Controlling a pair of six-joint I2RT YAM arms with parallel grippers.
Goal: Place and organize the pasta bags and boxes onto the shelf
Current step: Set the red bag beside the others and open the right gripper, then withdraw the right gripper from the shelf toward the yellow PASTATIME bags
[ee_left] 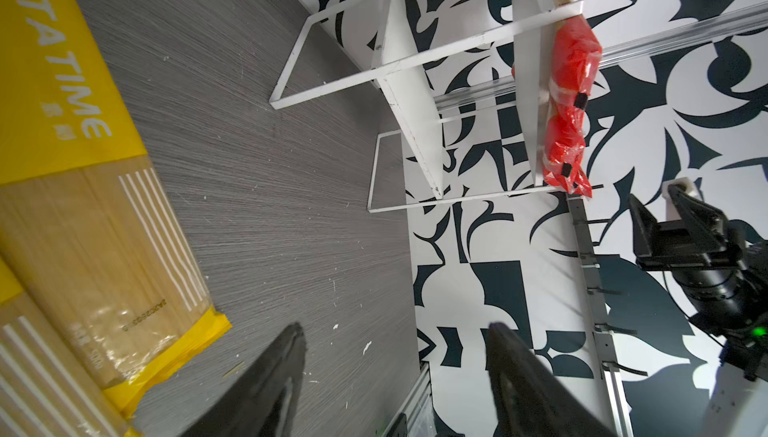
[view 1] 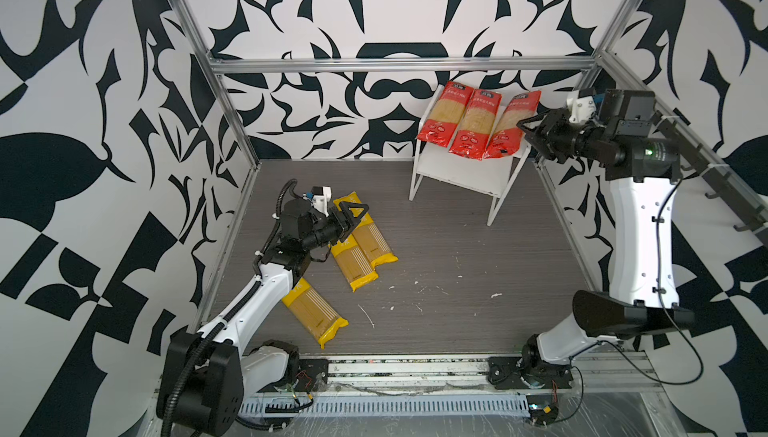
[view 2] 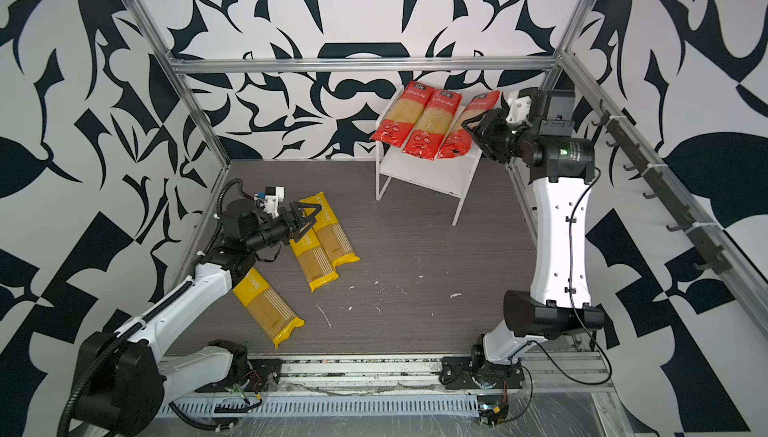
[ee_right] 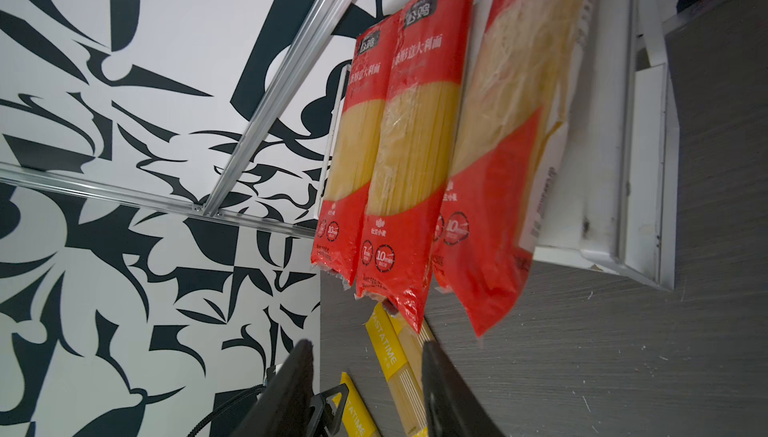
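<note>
- Three red-ended packets (view 1: 471, 123) lay side by side on the top board of the shelf (view 1: 461, 166), in the upper right of both top views. Their near ends overhung the board's front edge.
- The rightmost red packet (view 1: 512, 121) sat askew, angled away from the other two.
- Three yellow-ended packets (view 1: 353, 262) lay flat on the grey table (view 1: 457, 268), lower left of centre. Two touched along their long sides. The third yellow packet (view 1: 313, 310) lay apart, nearer the lower edge, one end hidden under the left arm.
- The shelf stood at the back of the table near the patterned wall (view 1: 374, 19), well apart from the yellow packets.
- The right gripper (view 1: 527, 131) hung just beside the askew packet's right edge. In the right wrist view its fingers (ee_right: 291, 393) stood spread with nothing between them: released.
- The left gripper (view 1: 358, 216) hovered over the touching pair. In the left wrist view its fingers (ee_left: 266, 381) stood spread and empty: released.
</note>
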